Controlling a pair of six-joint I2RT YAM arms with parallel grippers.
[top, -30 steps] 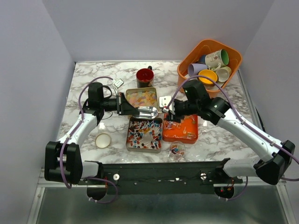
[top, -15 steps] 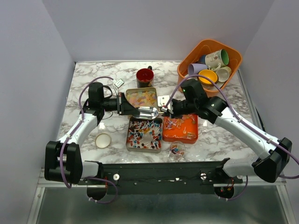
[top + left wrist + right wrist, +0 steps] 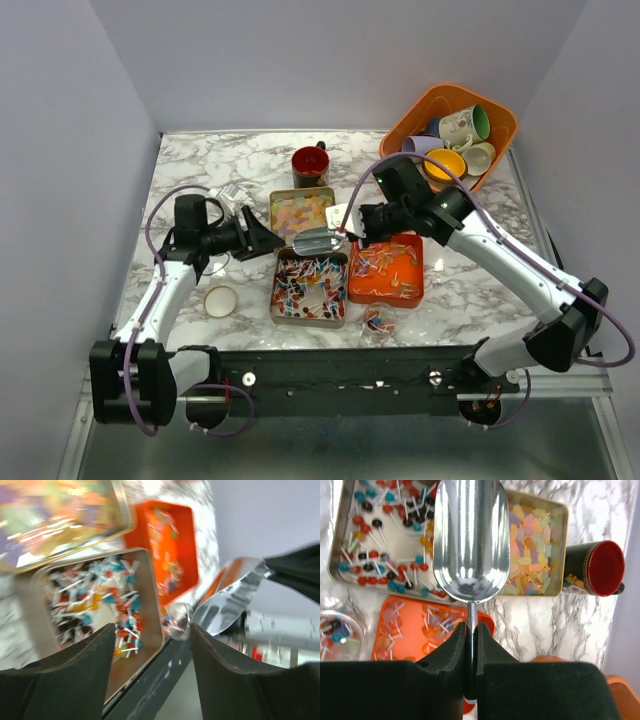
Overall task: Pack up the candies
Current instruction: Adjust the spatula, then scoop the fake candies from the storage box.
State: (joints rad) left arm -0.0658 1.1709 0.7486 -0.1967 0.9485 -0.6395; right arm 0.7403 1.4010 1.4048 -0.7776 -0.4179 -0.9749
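The candies lie in three containers: red and blue lollipops in a silver tin (image 3: 310,285) (image 3: 380,545) (image 3: 95,605), pastel squares in a gold tin (image 3: 303,210) (image 3: 535,550), and more lollipops in an orange tray (image 3: 387,270) (image 3: 420,630). A shiny metal scoop (image 3: 318,240) (image 3: 471,540) hangs empty over the lollipop tin. My right gripper (image 3: 355,228) (image 3: 471,627) is shut on its thin handle. Left of the tins, my left gripper (image 3: 262,238) (image 3: 152,675) stands open and holds nothing; the scoop (image 3: 235,595) shows blurred beyond its fingers.
A small clear cup (image 3: 378,320) (image 3: 335,635) with a few candies stands in front of the orange tray. A red-lined dark mug (image 3: 311,163) (image 3: 597,570) sits behind the gold tin. An orange basket (image 3: 500,110) of mugs fills the back right. A white lid (image 3: 221,300) lies front left.
My left gripper opened, let go of the scoop and drew back to the left. My right gripper closed on the scoop's handle and now carries it alone.
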